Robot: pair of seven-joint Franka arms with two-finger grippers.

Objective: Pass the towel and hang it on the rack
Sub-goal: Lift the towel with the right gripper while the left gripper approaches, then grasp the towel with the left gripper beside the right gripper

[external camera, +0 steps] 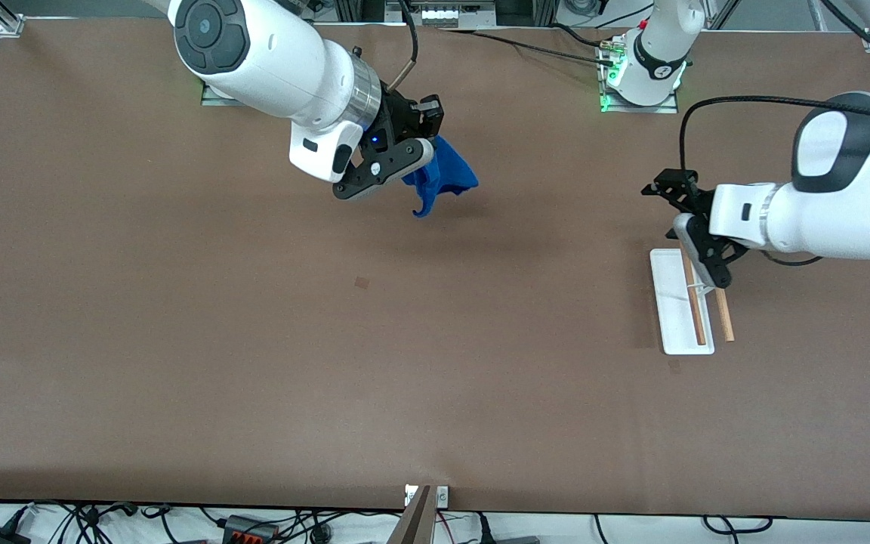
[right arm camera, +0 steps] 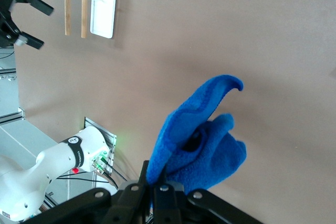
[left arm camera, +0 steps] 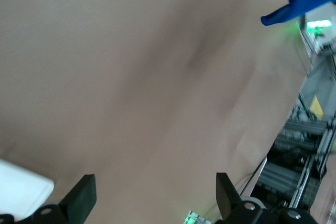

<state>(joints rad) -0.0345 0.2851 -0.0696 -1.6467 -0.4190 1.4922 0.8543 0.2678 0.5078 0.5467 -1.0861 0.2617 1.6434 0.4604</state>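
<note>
The royal-blue towel [external camera: 441,180] hangs bunched from my right gripper [external camera: 421,155], which is shut on its upper edge and holds it in the air over the table near the right arm's base. In the right wrist view the towel [right arm camera: 199,140] droops from the closed fingers [right arm camera: 157,184]. The rack [external camera: 678,306], a white base with two wooden rods [external camera: 696,306], stands toward the left arm's end. My left gripper [external camera: 688,230] is open and empty over the rack's end nearest the arm bases. Its fingers [left arm camera: 84,198] stand wide apart, and the towel's tip [left arm camera: 307,1] shows far off.
The brown table [external camera: 329,378] carries a small dark mark [external camera: 362,282] near its middle. The arm bases [external camera: 643,83] with green lights stand along the edge farthest from the front camera. Cables lie below the near edge [external camera: 254,525].
</note>
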